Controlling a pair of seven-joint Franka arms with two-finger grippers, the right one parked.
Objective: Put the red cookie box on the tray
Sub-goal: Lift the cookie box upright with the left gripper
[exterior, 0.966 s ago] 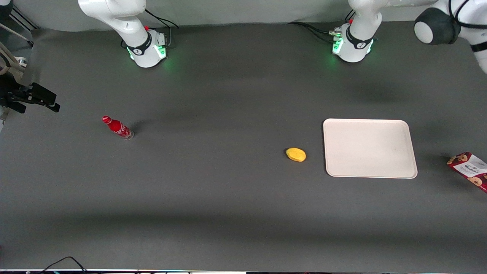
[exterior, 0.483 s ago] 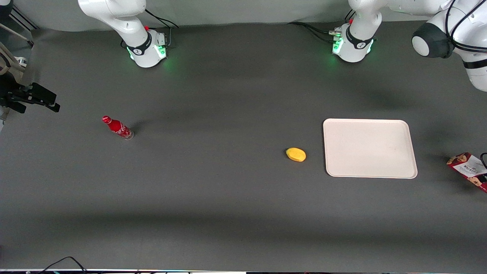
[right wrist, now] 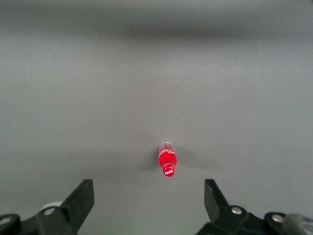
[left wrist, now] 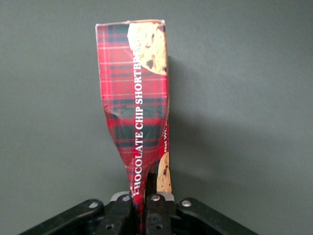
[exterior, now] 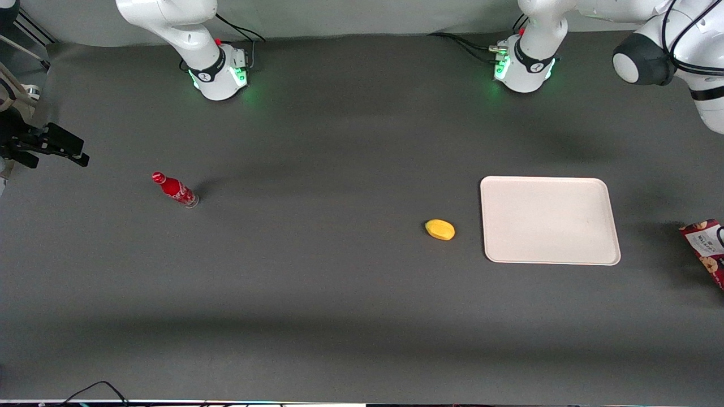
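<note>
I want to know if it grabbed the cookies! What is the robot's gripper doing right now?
Left gripper: shut on the red cookie box, at the working arm's end of the table, not yet over the tray.

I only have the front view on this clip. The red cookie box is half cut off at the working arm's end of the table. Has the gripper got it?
Observer: Yes. The left wrist view shows the gripper shut on one end of the red cookie box.
Operator: Is the box intact?
Observer: It is pinched narrow at the clamped end and keeps its full width at the free end.
Operator: Is the tray under it?
Observer: No. That view shows only bare table under the box; the tray is empty, toward the parked arm from the box.
</note>
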